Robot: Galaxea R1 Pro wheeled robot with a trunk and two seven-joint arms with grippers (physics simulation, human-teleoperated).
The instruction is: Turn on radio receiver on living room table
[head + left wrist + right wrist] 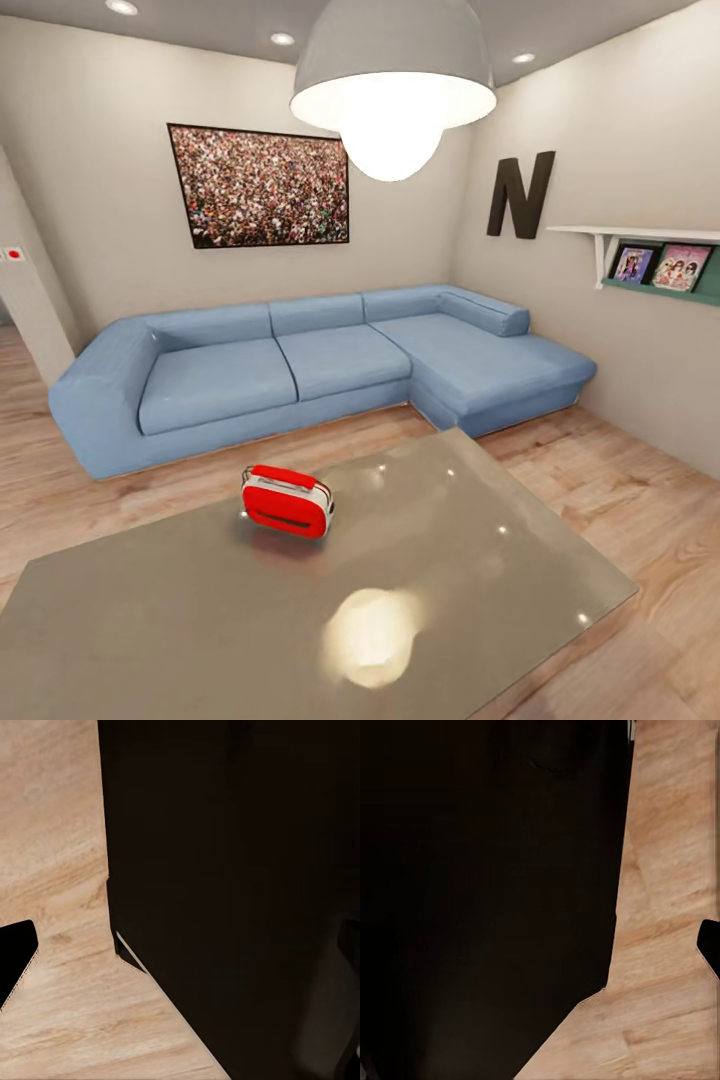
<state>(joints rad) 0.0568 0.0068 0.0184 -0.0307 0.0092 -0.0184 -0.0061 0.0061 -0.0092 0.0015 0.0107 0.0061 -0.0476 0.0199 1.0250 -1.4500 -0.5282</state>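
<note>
Living room: blue sofa [320, 365] against the far wall, crowd picture [260, 186] above it, dome lamp [393, 75] overhead. Radio [287, 501] sits upright on the glossy grey surface [470, 560], near its far edge. Wrist views give dark shapes over wooden floor [52, 870]; gripper state cannot be told.

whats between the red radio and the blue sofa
In the head view, just bare stretch: the glossy table top runs from the radio receiver to its far edge, then a strip of wooden floor before the sofa.
</note>
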